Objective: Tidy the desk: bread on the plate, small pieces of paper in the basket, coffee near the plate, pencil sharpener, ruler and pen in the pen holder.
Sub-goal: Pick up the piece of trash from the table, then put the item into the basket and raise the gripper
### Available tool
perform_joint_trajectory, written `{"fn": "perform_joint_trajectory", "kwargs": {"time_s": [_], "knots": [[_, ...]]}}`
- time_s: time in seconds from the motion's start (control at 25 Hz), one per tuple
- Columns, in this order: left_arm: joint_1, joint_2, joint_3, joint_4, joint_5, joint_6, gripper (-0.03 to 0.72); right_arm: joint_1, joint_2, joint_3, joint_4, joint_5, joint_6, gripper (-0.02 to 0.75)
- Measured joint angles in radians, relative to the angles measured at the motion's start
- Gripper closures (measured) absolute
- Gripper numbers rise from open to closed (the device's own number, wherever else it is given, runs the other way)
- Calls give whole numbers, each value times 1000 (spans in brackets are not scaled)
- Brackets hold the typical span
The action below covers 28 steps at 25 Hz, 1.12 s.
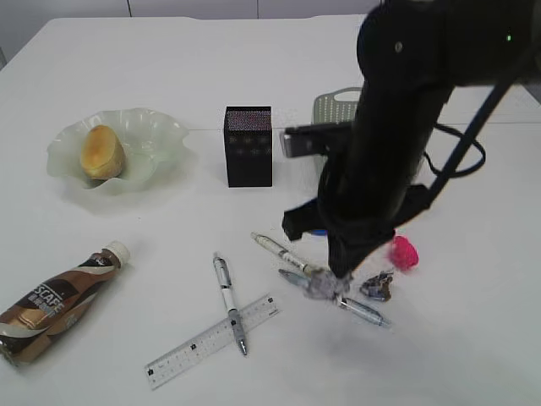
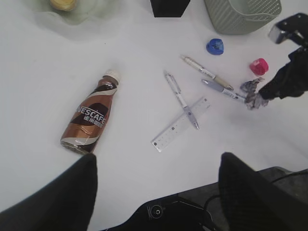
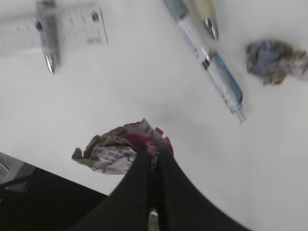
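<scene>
I see one large plain white surface carrying everything. On it I count one wavy pale green translucent plate, one oval grey-green perforated basket, one square black mesh pen holder, one brown plastic coffee bottle with a white cap, one golden-yellow bread bun, one clear flat ruler, three pens, two crumpled paper balls and two small sharpeners.

The bun sits inside the plate. I cannot see into the basket or the pen holder. The bottle lies on its side at the near left, well apart from the plate.

One silver pen lies across the ruler; a cream-barrelled pen and a blue-tinted pen lie near each other further right. The pink sharpener and blue sharpener sit near the basket.

My black right arm reaches steeply down, its right pincer clamped tight on one crumpled pink-and-grey paper ball just above the surface. The other greyish paper ball lies beside the blue-tinted pen. My left pincer hangs high over the bottle and ruler, prongs spread wide, holding nothing.
</scene>
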Motion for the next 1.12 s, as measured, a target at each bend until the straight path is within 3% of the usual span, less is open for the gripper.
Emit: {"fn": "perform_joint_trajectory", "kwargs": {"time_s": [0.44, 0.84, 1.12], "knots": [[0, 0, 0, 0, 0, 0, 114, -25, 0, -377, -222, 28, 83, 743], [0, 0, 0, 0, 0, 0, 118, -186, 99, -545, -262, -17, 104, 743], [0, 0, 0, 0, 0, 0, 118, -237, 240, -596, -268, -67, 115, 743]]}}
